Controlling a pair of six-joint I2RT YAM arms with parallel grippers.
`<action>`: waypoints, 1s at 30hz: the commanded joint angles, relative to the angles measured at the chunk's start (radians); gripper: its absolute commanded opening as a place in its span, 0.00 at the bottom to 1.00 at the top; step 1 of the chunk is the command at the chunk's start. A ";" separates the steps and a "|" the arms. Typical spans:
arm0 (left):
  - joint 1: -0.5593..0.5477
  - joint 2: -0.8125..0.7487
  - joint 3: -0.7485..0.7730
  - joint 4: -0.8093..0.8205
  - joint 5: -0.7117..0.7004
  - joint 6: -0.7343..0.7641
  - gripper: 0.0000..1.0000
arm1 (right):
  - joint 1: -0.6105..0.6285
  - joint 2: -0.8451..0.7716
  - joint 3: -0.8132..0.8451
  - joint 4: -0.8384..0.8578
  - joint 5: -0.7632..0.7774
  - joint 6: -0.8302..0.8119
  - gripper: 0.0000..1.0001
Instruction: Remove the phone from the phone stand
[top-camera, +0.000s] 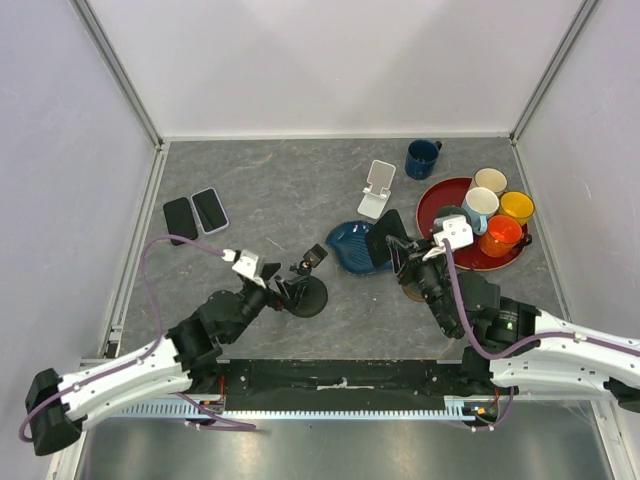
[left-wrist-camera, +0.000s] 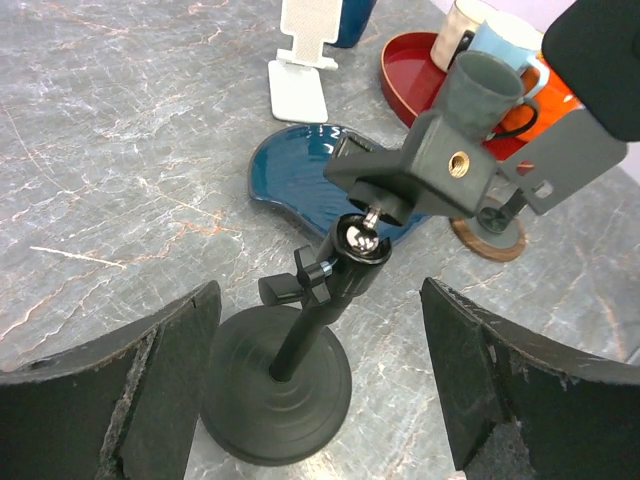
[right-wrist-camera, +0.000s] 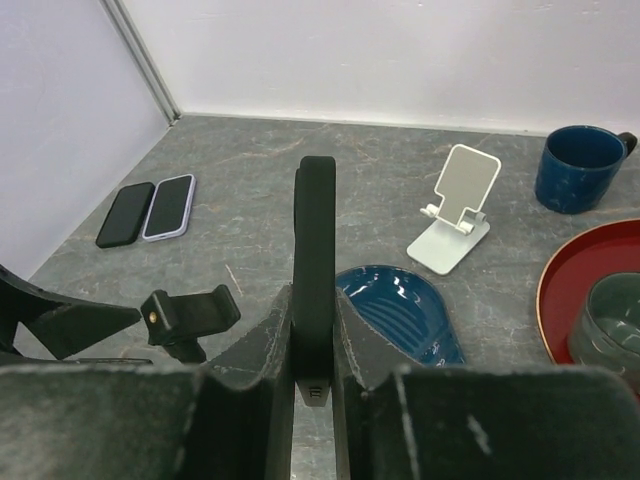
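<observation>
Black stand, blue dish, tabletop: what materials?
Black stand: matte base and pole, likely painted metal or plastic; shiny chrome-like ball joint. Blue dish: glazed ceramic, judging by glossy highlights. Tabletop: grey marble-look surface with veins, possibly laminate.

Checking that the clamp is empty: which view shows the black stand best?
Left wrist: the black stand fills the frame, clamp empty. The top view shows it small; the right wrist catches only its clamp.

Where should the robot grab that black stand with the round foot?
By its thin upright pole, just above the round foot, coming from the near side where the left pincer stands open astride it. The foot is too wide and flat, and the clamp head on top is tilted and lumpy.
</observation>
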 joint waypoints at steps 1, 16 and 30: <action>0.001 -0.122 0.139 -0.379 -0.032 -0.115 0.88 | 0.002 0.011 0.111 0.000 -0.046 0.033 0.00; 0.000 0.049 0.668 -0.636 0.077 0.188 0.94 | -0.008 0.297 0.419 -0.131 -0.153 0.103 0.00; -0.032 0.160 0.664 -0.348 0.108 0.504 0.92 | -0.175 0.635 0.675 -0.169 -0.214 0.304 0.00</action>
